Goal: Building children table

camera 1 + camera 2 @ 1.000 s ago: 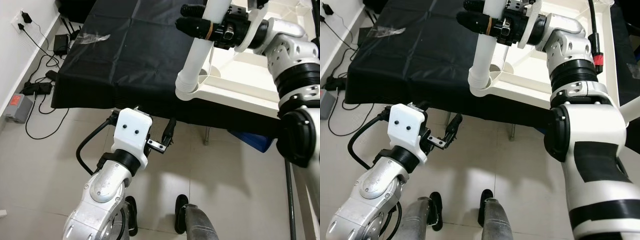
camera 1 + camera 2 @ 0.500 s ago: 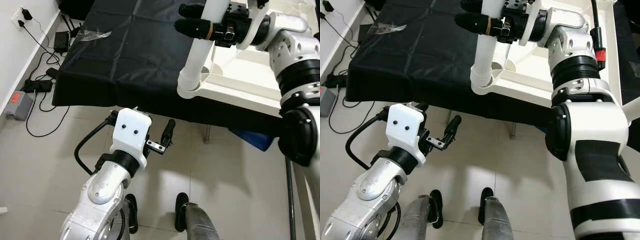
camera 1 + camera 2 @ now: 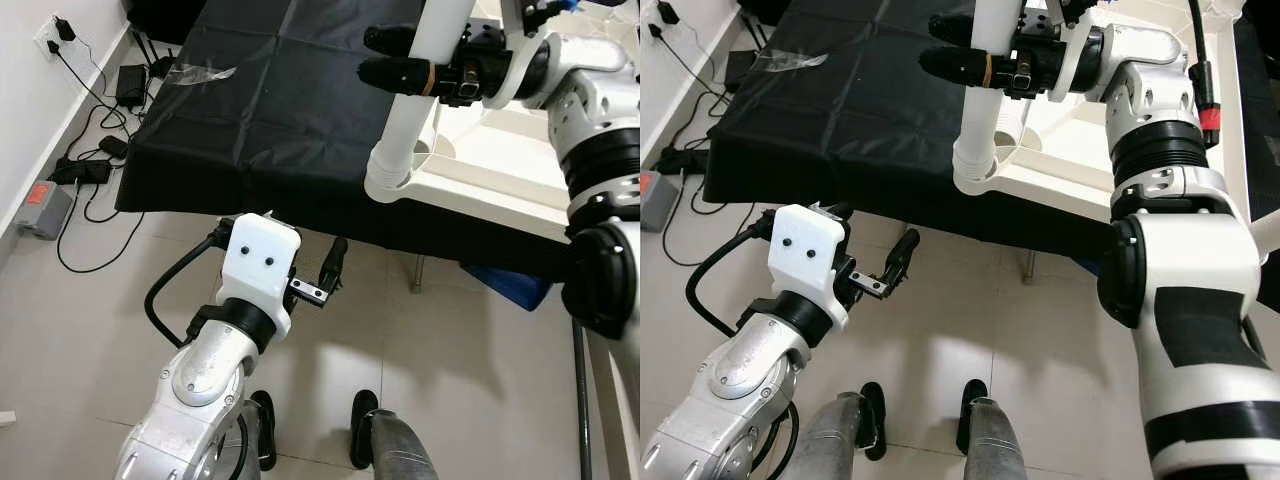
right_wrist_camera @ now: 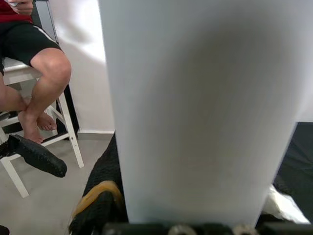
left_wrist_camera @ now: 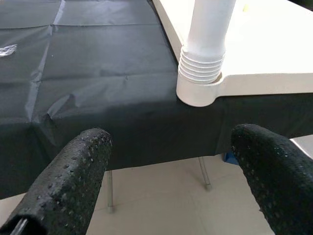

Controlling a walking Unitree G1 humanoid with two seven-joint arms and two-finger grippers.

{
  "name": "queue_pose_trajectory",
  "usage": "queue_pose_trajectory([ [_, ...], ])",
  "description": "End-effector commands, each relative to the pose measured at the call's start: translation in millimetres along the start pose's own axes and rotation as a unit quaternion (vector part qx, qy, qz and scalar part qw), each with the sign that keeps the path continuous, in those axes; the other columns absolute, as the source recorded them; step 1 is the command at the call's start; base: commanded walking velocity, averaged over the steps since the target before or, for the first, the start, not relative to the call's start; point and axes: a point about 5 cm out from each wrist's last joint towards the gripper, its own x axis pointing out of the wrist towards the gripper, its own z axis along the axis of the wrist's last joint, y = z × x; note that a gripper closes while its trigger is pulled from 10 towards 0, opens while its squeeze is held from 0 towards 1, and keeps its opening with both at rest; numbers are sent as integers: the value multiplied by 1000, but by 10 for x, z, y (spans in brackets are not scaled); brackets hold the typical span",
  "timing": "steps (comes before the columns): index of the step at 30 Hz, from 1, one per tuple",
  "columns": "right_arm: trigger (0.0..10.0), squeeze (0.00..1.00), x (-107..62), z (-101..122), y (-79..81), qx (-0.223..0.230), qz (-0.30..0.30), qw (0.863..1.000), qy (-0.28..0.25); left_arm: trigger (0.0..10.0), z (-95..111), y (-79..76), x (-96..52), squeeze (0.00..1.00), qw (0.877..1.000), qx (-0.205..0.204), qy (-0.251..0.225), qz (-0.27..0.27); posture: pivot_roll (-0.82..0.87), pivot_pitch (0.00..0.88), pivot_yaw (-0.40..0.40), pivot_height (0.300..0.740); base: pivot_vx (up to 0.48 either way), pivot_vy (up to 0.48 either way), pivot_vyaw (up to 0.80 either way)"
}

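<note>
Left to right. Cables and a power strip (image 3: 75, 172) lie on the pale tiled floor (image 3: 90, 330) by the wall. A counter draped in matte, creased black cloth (image 3: 260, 110) carries a crumpled clear plastic wrapper (image 3: 200, 72) near its far left. The left tool (image 5: 171, 176) hovers low before the counter's front edge, its two black, pebbled fingers (image 5: 73, 176) spread wide with nothing between them. The white plastic children's tabletop (image 3: 500, 165) lies upside down on the cloth, its rounded corner overhanging the front edge. A smooth white cylindrical leg (image 3: 415, 95) stands upright in the ribbed corner socket (image 5: 201, 73). The right tool (image 3: 400, 55) is clamped around the leg's upper part, one finger on each side. In the right wrist view, a seated person's bare legs (image 4: 36, 83) and a white stool (image 4: 46, 127) appear beyond the leg.
</note>
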Motion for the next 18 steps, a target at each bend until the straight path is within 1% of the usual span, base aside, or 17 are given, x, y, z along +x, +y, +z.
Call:
queue_pose_trajectory([
  [1, 10000, 0, -92, -467, 106, 70, 8, 993, 96, 10000, 0, -15, -32, 0, 1000, 0, 3, -8, 184, 448, -57, 740, 0, 0, 0],
  [2, 10000, 0, -85, -412, 81, 62, 0, 994, 88, 10000, 3, -16, -29, 0, 1000, 0, 3, -8, 181, 450, -55, 740, 0, 0, 0],
  [3, 10000, 0, -85, -412, 81, 62, 0, 994, 88, 10000, 3, -16, -29, 0, 1000, 0, 3, -8, 181, 450, -55, 740, 0, 0, 0],
  [4, 10000, 0, -80, -331, 46, 55, -11, 996, 75, 10000, 8, -19, -26, 0, 1000, 1, 2, -9, 184, 453, -53, 740, 0, 0, 0],
  [5, 10000, 0, -80, -331, 46, 55, -11, 996, 75, 10000, 8, -19, -26, 0, 1000, 1, 2, -9, 184, 453, -53, 740, 0, 0, 0],
  [6, 10000, 0, -79, -237, 10, 47, -21, 997, 60, 10000, 13, -20, -25, 0, 1000, 1, 2, -10, 184, 454, -54, 740, 0, 0, 0],
  [8, 10000, 0, -79, -237, 10, 47, -21, 997, 60, 10000, 13, -20, -25, 0, 1000, 1, 2, -10, 184, 454, -54, 740, 0, 0, 0],
  [10, 10000, 0, -76, -48, -40, 34, -28, 999, 27, 10000, 13, -14, -28, 0, 1000, 2, 2, -10, 176, 455, -50, 740, 0, 0, 0],
  [11, 10000, 0, -76, -48, -40, 34, -28, 999, 27, 10000, 13, -14, -28, 0, 1000, 2, 2, -10, 176, 455, -50, 740, 0, 0, 0],
  [12, 10000, 0, -73, 25, -54, 31, -27, 999, 12, 10000, 8, -14, -29, 0, 1000, 2, 3, -11, 172, 455, -51, 740, 0, 0, 0],
  [14, 10000, 0, -73, 25, -54, 31, -27, 999, 12, 10000, 8, -14, -29, 0, 1000, 2, 3, -11, 172, 455, -51, 740, 0, 0, 0],
  [16, 10000, 0, -81, 106, -67, 29, -25, 999, 3, 10000, 0, -16, -30, 0, 1000, 2, 5, -13, 168, 457, -52, 740, 0, 0, 0],
  [18, 10000, 0, -100, 133, -73, 30, -24, 999, 3, 10000, 1, -18, -29, 0, 1000, 2, 6, -13, 168, 458, -55, 740, 0, 0, 0],
])
